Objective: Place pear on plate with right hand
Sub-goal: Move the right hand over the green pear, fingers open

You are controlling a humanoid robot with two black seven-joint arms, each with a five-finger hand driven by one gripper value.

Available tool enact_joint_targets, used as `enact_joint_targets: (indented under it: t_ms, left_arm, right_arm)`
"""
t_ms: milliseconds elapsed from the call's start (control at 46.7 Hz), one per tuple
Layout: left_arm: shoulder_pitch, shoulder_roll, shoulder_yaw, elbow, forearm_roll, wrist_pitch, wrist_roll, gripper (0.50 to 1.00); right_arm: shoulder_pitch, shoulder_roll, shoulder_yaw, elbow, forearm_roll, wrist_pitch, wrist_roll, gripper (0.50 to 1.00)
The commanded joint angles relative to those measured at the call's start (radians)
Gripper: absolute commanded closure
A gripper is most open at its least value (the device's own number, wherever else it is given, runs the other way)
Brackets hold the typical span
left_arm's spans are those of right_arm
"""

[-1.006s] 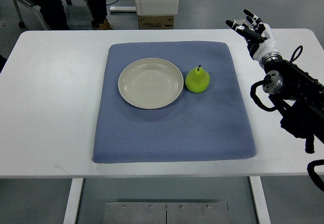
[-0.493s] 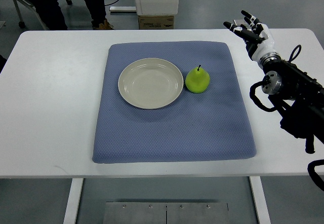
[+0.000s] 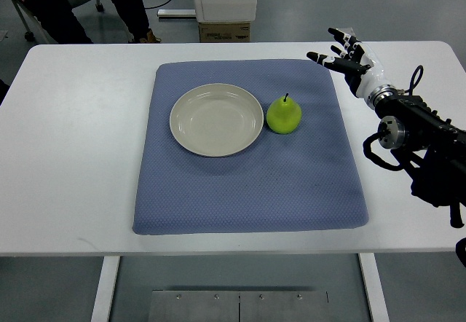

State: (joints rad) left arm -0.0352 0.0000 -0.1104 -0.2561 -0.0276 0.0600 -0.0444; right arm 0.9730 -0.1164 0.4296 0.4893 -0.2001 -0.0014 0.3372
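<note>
A green pear (image 3: 284, 114) with a dark stem stands upright on the blue mat (image 3: 247, 183), just right of the empty cream plate (image 3: 216, 119). My right hand (image 3: 339, 54) hovers at the mat's far right corner, fingers spread and holding nothing, well to the right of and beyond the pear. Its black arm (image 3: 419, 136) comes in from the right edge. The left arm does not show.
The white table (image 3: 73, 154) carries the mat. Beyond its far edge stand a white pedestal with a cardboard box (image 3: 224, 30) and a seated person's legs (image 3: 80, 5) at the top left.
My right hand has shifted left and slightly nearer, toward the mat's far right corner. Pear and plate have not moved.
</note>
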Motion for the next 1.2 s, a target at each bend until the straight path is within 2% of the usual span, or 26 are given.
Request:
enact_joint_targets:
  t_ms: [0,150,621,835,1178]
  left_arm:
    - [0.000,0.000,0.000,0.000,0.000,0.000,0.000,0.500]
    - [0.000,0.000,0.000,0.000,0.000,0.000,0.000,0.500]
    - [0.000,0.000,0.000,0.000,0.000,0.000,0.000,0.500]
    - [0.000,0.000,0.000,0.000,0.000,0.000,0.000,0.500]
    - [0.000,0.000,0.000,0.000,0.000,0.000,0.000,0.500]
  right_arm:
    - [0.006,0.000,-0.075,0.000,-0.024,0.000,0.054,0.500]
    - [0.006,0.004,-0.124,0.002,-0.041,0.000,0.109,0.500]
    - [0.042,0.012,-0.190,0.006,-0.119,0.017,0.135,0.500]
    - [0.061,0.012,-0.304,0.023,-0.145,0.021,0.197,0.500]
    - [0.070,-0.002,-0.310,0.110,-0.194,0.021,0.198,0.502]
